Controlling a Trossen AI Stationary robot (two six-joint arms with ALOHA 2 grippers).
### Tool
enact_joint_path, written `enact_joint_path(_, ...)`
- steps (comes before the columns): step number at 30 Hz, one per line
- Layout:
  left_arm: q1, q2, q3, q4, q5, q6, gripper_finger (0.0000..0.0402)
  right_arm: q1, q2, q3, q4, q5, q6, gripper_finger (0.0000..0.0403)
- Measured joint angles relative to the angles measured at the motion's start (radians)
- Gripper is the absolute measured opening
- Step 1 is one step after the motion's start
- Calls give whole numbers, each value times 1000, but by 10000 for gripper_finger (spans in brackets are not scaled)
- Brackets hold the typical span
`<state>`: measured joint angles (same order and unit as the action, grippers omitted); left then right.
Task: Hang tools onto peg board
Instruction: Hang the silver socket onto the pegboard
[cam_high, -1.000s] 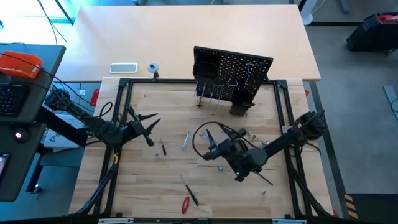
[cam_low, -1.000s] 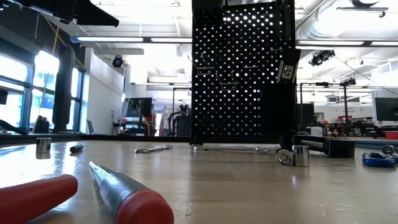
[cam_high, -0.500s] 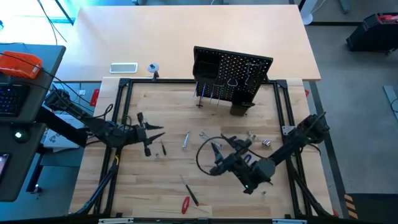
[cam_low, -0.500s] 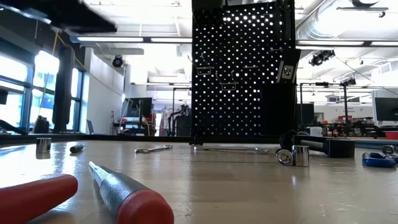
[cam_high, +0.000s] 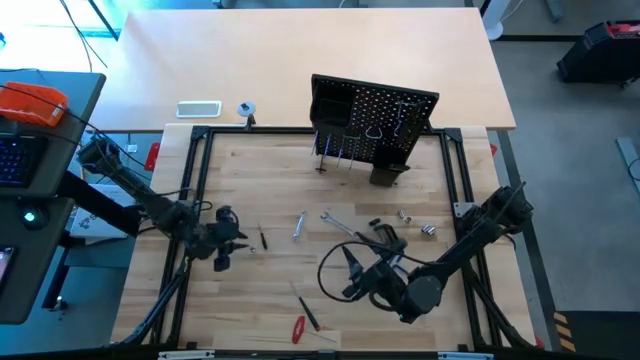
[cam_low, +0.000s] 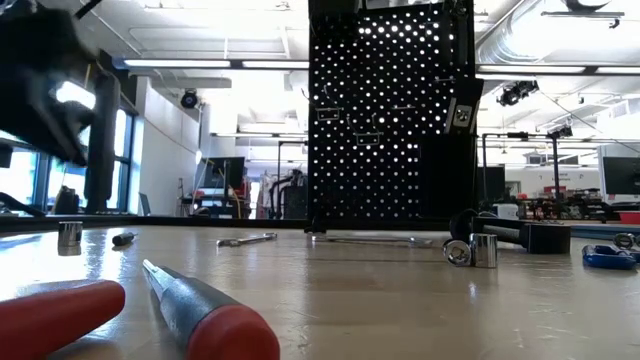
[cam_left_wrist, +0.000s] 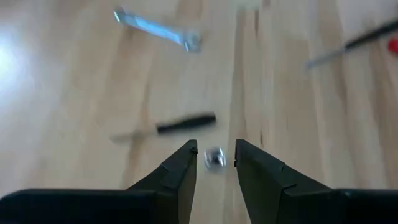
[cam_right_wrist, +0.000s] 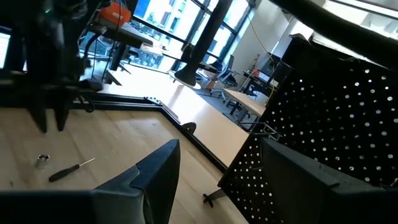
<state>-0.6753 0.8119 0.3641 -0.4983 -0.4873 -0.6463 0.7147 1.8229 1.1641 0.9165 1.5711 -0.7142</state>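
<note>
At the far edge of the wooden bench, the peg board stands upright, a black perforated panel with its long side running across the bench and its face toward the arms; wire hooks and thin hanging pieces show on it, and a small black bin sits at its foot.

Right gripper: high over the bench's near-centre, pointing toward the left arm, fingers spread wide and holding nothing.

Left gripper: at the bench's left part, tilted down above a small metal bit, fingers narrowly apart, with the bit showing in the gap between them in the wrist view.

Silver wrench: flat on the bench in front of the peg board, long axis diagonal.

Red-handled screwdriver: near the front edge, shaft pointing toward the peg board's side at a slant; a second red handle lies beside it in the low view.

Smaller wrench: left of centre, long axis nearly front to back.

Black-handled driver: just beside the left gripper, lying front to back.

Sockets: a small cluster right of centre.
</note>
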Motion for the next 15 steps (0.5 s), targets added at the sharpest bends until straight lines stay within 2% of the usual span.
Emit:
enact_joint_path(2, -40, 18, -36, 31, -1, -52, 105, 0, 0, 0, 0, 0, 3, 220)
enact_joint_path(8, -135, 127, -153, 343, -73, -85, 106, 5, 0, 0, -1, 0, 0, 220)
enact_joint_path(15, -182, 328, -161, 422, -246, -120, 129, 6, 0, 0, -8, 0, 0, 220)
